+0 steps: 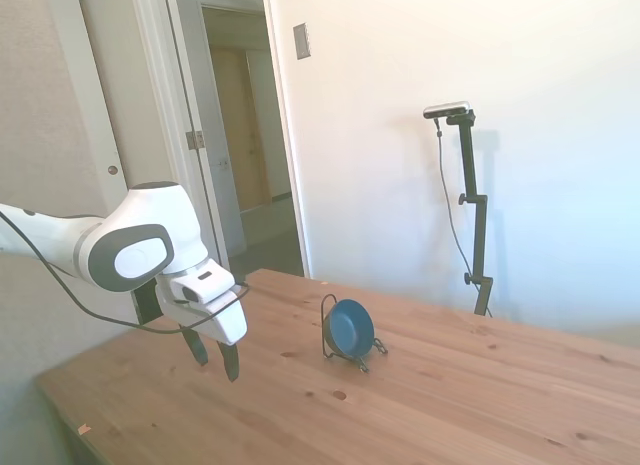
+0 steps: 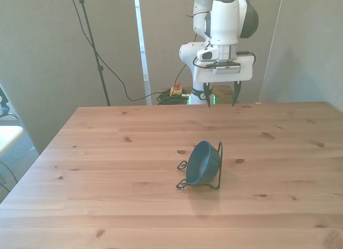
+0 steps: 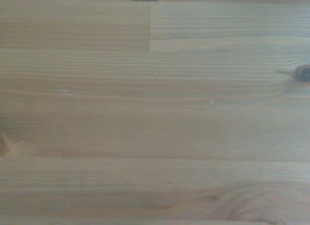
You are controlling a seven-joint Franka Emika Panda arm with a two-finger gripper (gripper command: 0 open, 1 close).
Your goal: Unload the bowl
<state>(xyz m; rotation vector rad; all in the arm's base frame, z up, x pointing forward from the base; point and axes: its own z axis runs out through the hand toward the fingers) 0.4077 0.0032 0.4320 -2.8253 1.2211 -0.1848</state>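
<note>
Hovering my gripper (image 2: 220, 100) with jaws open, well apart from the bowl (image 2: 202, 163) propped in its wire rack (image 2: 218, 166), I judged approach came next.

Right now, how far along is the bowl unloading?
Nothing looks done yet. The blue bowl stands on edge in the black wire rack mid-table. The gripper is open and empty, above the wooden table near the robot's side, well away from the bowl. Left: reach the bowl, grasp it, lift it out, set it down.
</note>
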